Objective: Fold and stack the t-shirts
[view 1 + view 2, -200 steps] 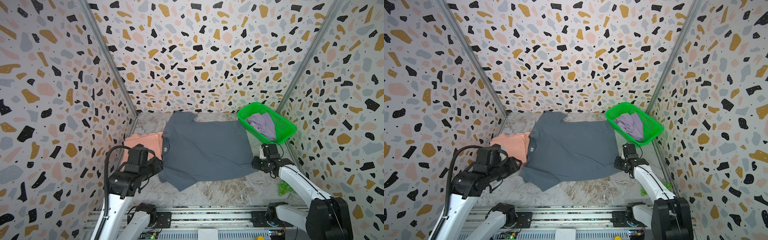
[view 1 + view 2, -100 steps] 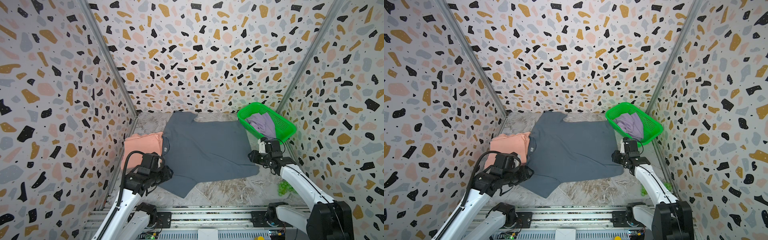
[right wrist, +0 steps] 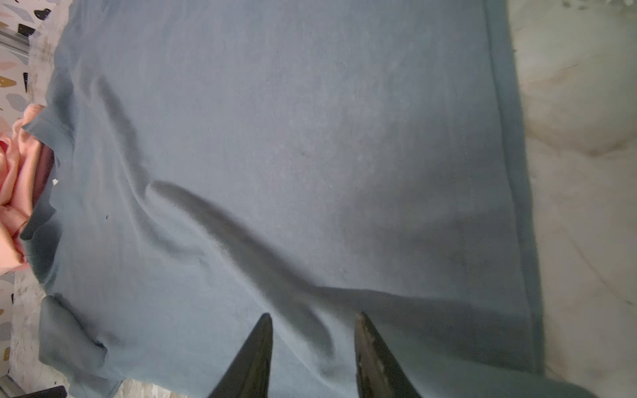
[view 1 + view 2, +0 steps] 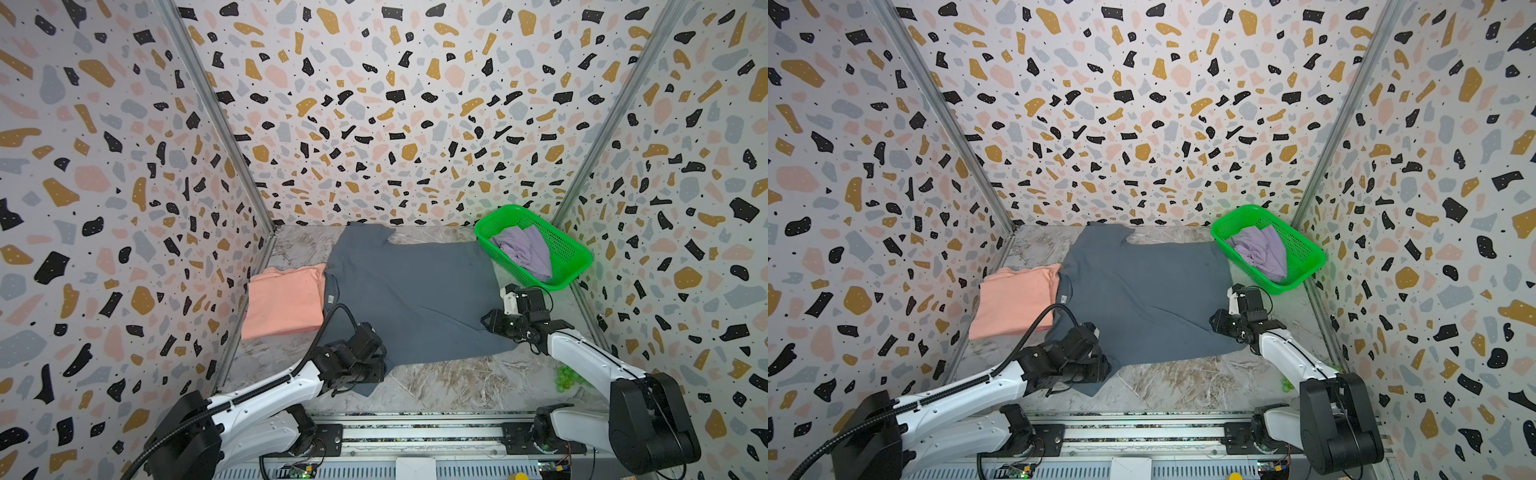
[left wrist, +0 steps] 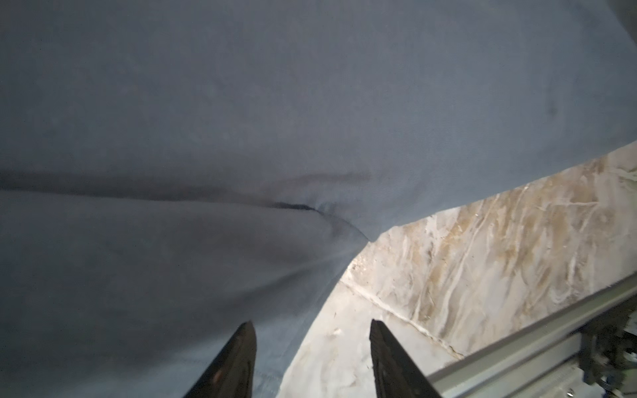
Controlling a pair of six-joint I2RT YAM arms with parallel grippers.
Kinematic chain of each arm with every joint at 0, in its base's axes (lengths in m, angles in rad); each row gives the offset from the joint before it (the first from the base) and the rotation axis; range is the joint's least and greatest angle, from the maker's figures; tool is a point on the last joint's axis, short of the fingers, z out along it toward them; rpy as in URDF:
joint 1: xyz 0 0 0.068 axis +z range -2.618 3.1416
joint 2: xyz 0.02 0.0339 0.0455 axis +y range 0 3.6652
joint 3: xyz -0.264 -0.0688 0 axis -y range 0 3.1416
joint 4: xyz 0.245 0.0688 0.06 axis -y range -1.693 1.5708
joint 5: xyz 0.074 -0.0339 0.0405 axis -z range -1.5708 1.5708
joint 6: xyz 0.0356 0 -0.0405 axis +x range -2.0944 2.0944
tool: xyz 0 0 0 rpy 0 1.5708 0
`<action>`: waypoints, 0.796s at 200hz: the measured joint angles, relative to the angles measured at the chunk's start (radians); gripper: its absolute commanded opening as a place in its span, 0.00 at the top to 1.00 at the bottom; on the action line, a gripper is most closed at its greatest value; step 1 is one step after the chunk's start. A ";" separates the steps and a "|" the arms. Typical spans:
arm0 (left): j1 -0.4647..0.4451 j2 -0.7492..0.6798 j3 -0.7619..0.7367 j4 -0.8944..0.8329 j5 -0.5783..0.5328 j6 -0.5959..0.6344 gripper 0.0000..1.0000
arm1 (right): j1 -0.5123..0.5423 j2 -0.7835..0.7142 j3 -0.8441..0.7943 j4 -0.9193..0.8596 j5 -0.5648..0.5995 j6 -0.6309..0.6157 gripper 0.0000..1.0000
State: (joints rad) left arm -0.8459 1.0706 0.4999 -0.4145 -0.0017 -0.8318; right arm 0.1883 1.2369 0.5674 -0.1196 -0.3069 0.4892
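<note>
Overall, in both top views the grey shirt [image 4: 415,299] is seen spread flat in the middle of the table [image 4: 457,386], collar to the left and hem to the right. The pink shirt [image 4: 282,303] lies folded at the left, with the grey collar touching its edge. The lilac shirt [image 4: 525,251] is bunched in the basket [image 4: 567,249] at the far right. The left gripper [image 4: 368,368] is set low over the near sleeve, and the right gripper [image 4: 494,322] by the near-right hem corner.

In the left wrist view, the left gripper [image 5: 310,325] is shown with jaws moderately parted and nothing held. The sleeve edge runs between them.

In the right wrist view, the right gripper [image 3: 313,315] is likewise parted and empty above a wrinkle in the cloth.

The grey shirt is judged light, limp and not fragile, so sagging and creasing are to be expected when it is lifted. It is best pinched at the sleeve edge and the hem corner, both layers together, and raised evenly.
</note>
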 measured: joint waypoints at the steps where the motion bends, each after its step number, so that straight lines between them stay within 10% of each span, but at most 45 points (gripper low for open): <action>1: -0.001 0.001 -0.002 0.002 -0.005 -0.003 0.46 | 0.000 0.000 -0.001 0.000 0.000 0.000 0.60; 104: -0.307 0.032 -0.108 0.201 -0.077 -0.246 0.47 | 0.000 -0.047 -0.042 -0.014 0.004 0.001 0.60; 159: -0.352 0.069 0.104 0.210 -0.062 -0.220 0.40 | 0.000 -0.110 -0.045 -0.045 0.008 0.000 0.58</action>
State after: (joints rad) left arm -1.1984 1.1400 0.6041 -0.2043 -0.0635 -1.0515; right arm 0.1883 1.1267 0.5224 -0.1642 -0.2985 0.4892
